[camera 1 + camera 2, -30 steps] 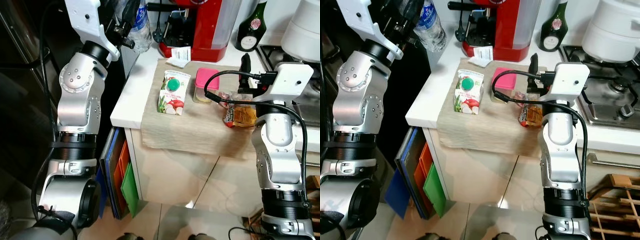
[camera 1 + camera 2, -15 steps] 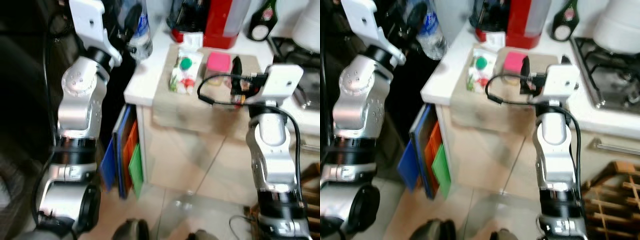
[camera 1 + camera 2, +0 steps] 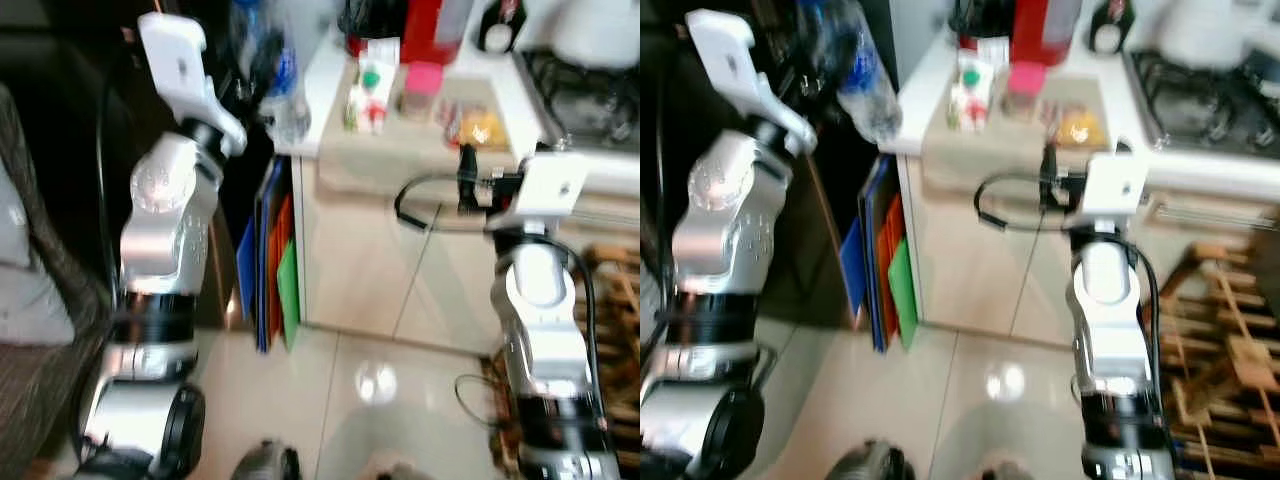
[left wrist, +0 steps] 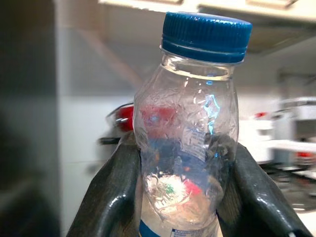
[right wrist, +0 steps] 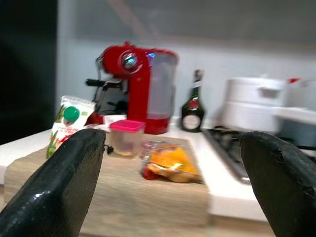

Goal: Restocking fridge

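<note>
Left wrist view shows the left end effector (image 4: 185,197) clamped on a blue-capped bottle (image 4: 190,128), raised beside the worktop (image 3: 330,70). Right end effector (image 5: 170,187) gapes empty before carton (image 5: 66,123), tub (image 5: 126,136) and packet (image 5: 170,165). Worktop now looks farther away than before

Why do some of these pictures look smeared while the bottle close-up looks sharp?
Both eye views are motion-blurred: the counter and its items are soft, with ceiling light glaring off the glossy floor. In the left wrist view the water bottle held by the left gripper is crisp while the background is blurry. In the right wrist view the open right gripper looms dark and the red coffee machine is slightly soft.
</note>
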